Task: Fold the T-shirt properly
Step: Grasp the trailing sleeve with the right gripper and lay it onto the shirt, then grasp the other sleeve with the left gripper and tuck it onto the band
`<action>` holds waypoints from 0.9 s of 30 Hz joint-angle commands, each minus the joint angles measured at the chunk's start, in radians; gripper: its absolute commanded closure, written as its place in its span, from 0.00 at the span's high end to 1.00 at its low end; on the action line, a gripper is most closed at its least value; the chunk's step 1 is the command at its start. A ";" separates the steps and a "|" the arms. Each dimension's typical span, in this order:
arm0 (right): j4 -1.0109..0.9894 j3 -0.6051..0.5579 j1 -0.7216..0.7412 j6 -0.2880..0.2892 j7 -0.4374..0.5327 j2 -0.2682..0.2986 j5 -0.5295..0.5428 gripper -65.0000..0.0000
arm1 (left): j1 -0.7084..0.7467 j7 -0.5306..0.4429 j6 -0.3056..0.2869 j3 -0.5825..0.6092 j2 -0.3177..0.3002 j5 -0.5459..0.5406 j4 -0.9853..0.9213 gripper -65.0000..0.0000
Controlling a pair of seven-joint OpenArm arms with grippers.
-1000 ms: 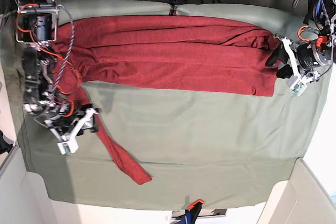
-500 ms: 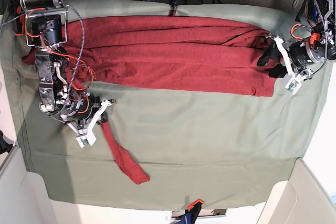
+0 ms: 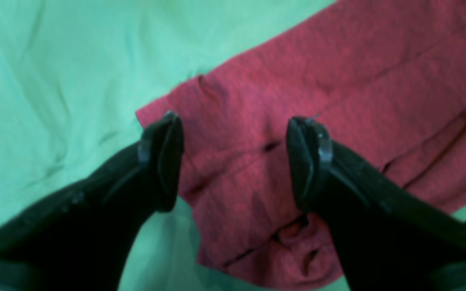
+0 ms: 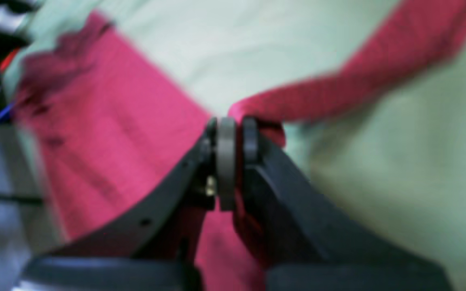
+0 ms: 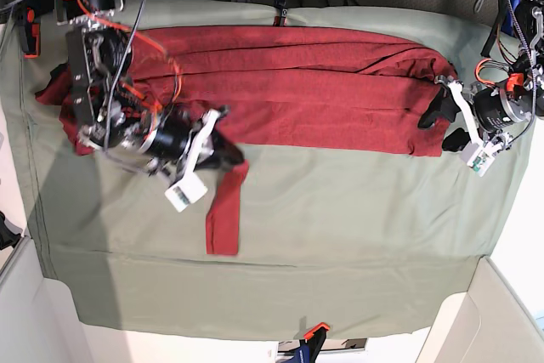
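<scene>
Across the pale green cloth sheet (image 5: pixel 340 235), lying stretched out along the far side: large dark red T-shirt (image 5: pixel 289 82) of thin soft knit, body doubled into long folds, one long sleeve (image 5: pixel 224 214) trailing off the near edge onto bare sheet. At the base view's left, being pinched at the sleeve's upper part by the right gripper (image 4: pixel 230 135), jaws clenched tight on a ridge of red cloth. At the base view's right, hovering over the end corner of the folded body: left gripper (image 3: pixel 235 157), jaws parted wide, grasping nothing, red knit lying loose between and below them.

Judging the garment as light, limp and stretchy: sagging from any single pinch, sliding readily over the sheet, bunching rather than holding a crease. Looking best to be taking hold at edges and corners, through all layers at once, so as not to peel off only the top ply. Looking wise to be carrying the sleeve low and flat over the body, with the far end held taut against dragging.
</scene>
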 commanded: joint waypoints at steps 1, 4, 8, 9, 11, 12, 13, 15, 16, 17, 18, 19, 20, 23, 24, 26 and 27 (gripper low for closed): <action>0.050 -0.018 0.000 0.015 0.022 -0.003 0.025 0.00 | -0.011 -0.024 -0.002 -0.011 -0.023 -0.017 0.013 0.65; 0.130 -0.064 -0.070 0.015 0.019 -0.003 0.025 0.00 | -0.026 -0.027 -0.002 -0.011 -0.020 -0.053 0.013 0.65; 0.173 -0.105 -0.142 0.014 0.014 -0.003 0.026 0.00 | -0.076 -0.027 -0.002 -0.011 -0.011 -0.100 0.013 0.65; 0.173 -0.111 -0.156 0.015 0.013 -0.003 0.025 0.00 | -0.089 -0.027 -0.002 -0.011 -0.007 -0.113 0.013 0.65; 0.173 -0.116 -0.179 0.014 0.013 -0.003 0.025 0.00 | -0.113 -0.027 -0.002 -0.011 0.011 -0.132 0.013 0.65; 0.173 -0.116 -0.185 0.014 0.013 -0.003 0.025 0.16 | -0.125 -0.027 -0.002 -0.011 0.024 -0.133 0.013 0.65; 0.173 -0.116 -0.186 0.014 0.013 -0.003 0.024 0.35 | -0.139 -0.029 -0.002 -0.009 0.039 -0.133 0.013 0.65; 0.173 -0.116 -0.182 0.014 0.017 -0.003 -0.006 0.64 | -0.171 -0.029 -0.002 0.011 0.071 -0.130 0.013 0.65; 0.173 -0.116 -0.181 0.014 0.017 -0.003 -0.025 0.69 | -0.186 -0.029 -0.002 0.030 0.088 -0.123 0.013 0.65; 0.175 -0.113 -0.180 0.014 0.016 -0.003 -0.040 0.69 | -0.201 -0.029 -0.002 0.055 0.104 -0.113 0.012 0.65; 0.178 -0.106 -0.180 0.011 0.016 -0.003 -0.048 0.69 | -0.217 -0.034 -0.002 0.086 0.119 -0.093 0.012 0.65; 0.183 -0.094 -0.180 0.005 0.016 -0.003 -0.051 0.69 | -0.235 -0.042 -0.002 0.120 0.136 -0.068 0.011 0.65; 0.190 -0.077 -0.180 0.006 0.016 -0.003 -0.053 0.69 | -0.254 -0.052 -0.002 0.155 0.153 -0.039 0.010 0.65; 0.227 0.002 -0.180 0.004 0.015 -0.003 -0.072 0.69 | -0.318 -0.084 0.023 0.253 0.210 0.048 -0.017 0.65; 0.237 0.036 -0.180 -0.010 0.014 -0.003 -0.081 0.69 | -0.343 -0.093 0.029 0.279 0.233 0.073 -0.042 0.65; 0.245 0.117 -0.181 -0.026 0.012 -0.003 -0.080 0.69 | -0.389 -0.127 0.031 0.321 0.282 0.123 -0.117 0.65; 0.246 0.160 -0.182 -0.034 0.012 -0.003 -0.079 0.69 | -0.414 -0.148 0.031 0.336 0.309 0.151 -0.166 0.65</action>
